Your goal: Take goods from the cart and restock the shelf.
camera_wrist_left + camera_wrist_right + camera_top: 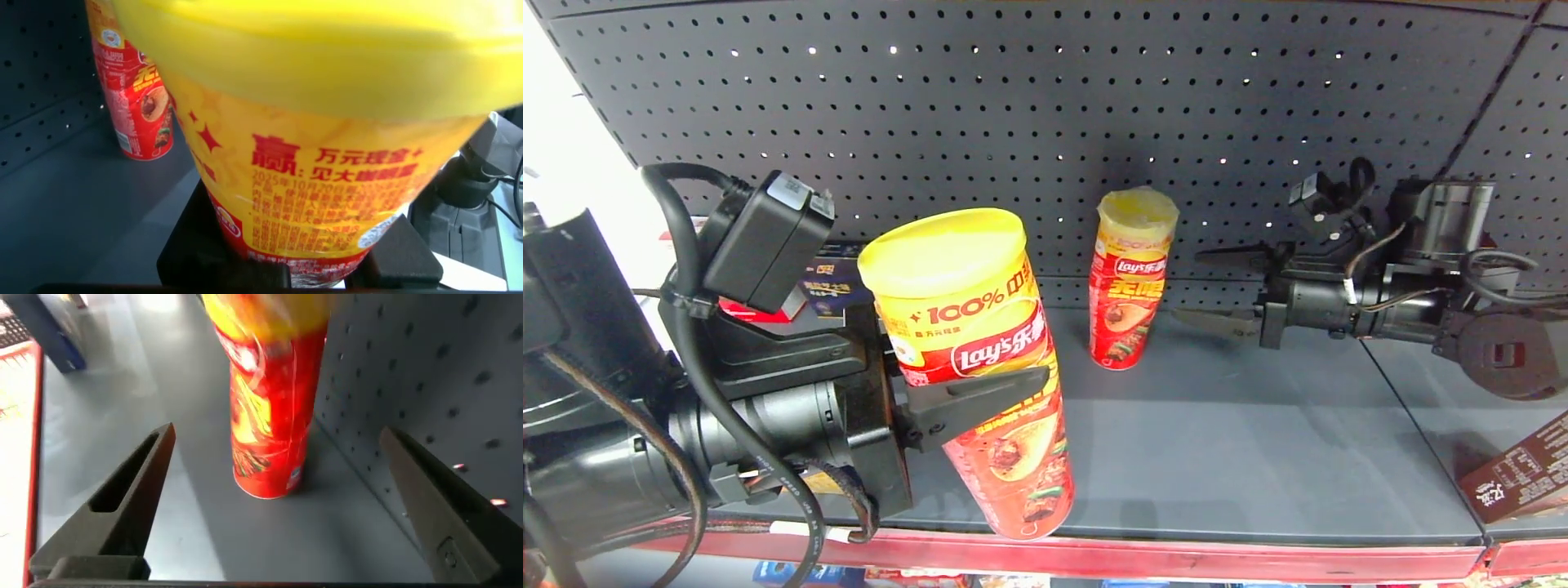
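My left gripper is shut on a tall red chips can with a yellow lid, gripping it around the middle. The can tilts slightly, its base above the front edge of the grey shelf; I cannot tell whether it touches. From the left wrist, the held can sits between the fingers. A second, matching can stands upright near the pegboard back, also seen as the can. My right gripper is open, level with this can and just to its right. The standing can lies beyond the open right gripper.
The perforated dark back wall closes the shelf behind. A red lip runs along the shelf front. A dark brown box lies at the front right, and small boxes sit at the back left. Bare shelf lies between the cans.
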